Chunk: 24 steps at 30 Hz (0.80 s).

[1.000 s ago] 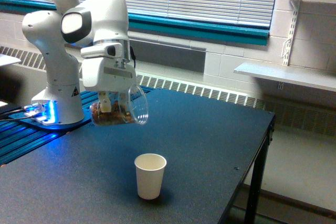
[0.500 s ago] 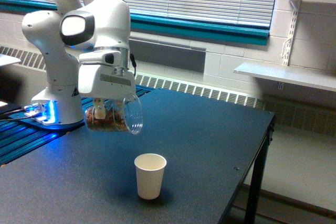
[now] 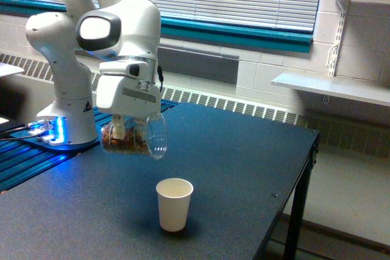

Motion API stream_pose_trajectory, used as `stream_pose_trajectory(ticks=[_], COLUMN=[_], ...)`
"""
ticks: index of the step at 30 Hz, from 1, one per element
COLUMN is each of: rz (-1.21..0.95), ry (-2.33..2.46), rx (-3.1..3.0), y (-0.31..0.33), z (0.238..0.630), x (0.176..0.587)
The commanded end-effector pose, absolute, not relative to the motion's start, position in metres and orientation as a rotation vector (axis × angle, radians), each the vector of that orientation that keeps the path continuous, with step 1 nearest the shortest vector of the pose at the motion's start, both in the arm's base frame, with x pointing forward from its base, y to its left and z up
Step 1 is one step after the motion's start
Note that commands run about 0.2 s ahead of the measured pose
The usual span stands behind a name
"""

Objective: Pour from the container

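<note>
The container (image 3: 139, 138), a clear plastic cup with brown nut-like pieces inside, hangs tipped on its side in the air, its wide rim facing the exterior view's right. My gripper (image 3: 122, 131) is shut on it from the side; the fingers show through the plastic. The brown pieces lie along the cup's lower wall, back from the rim. A small off-white paper cup (image 3: 174, 204) stands upright on the dark table (image 3: 244, 162), below the container and to its right, well apart from it.
The arm's white base (image 3: 64, 101) stands at the table's left, beside a blue-lit strip (image 3: 36, 144). The table's right edge (image 3: 304, 168) drops to the floor. A radiator and window blinds run along the back wall; a shelf (image 3: 329, 86) hangs at right.
The gripper with the container rose a little and moved left, then shifted slightly right. The cup stays tipped on its side with the brown pieces inside. The paper cup has not moved.
</note>
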<state>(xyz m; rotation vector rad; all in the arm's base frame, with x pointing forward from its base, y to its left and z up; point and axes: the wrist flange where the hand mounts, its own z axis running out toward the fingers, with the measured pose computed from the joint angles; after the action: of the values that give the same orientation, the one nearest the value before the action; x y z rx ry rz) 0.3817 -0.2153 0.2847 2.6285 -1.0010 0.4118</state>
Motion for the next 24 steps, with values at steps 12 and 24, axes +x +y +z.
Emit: stream_pose_trajectory(ticks=[12, 24], rz=[0.364, 0.310], ry=[-1.009, -1.013], rx=[2.558, 2.514], y=[-0.203, -0.199], z=[0.278, 0.273], x=[0.392, 0.395])
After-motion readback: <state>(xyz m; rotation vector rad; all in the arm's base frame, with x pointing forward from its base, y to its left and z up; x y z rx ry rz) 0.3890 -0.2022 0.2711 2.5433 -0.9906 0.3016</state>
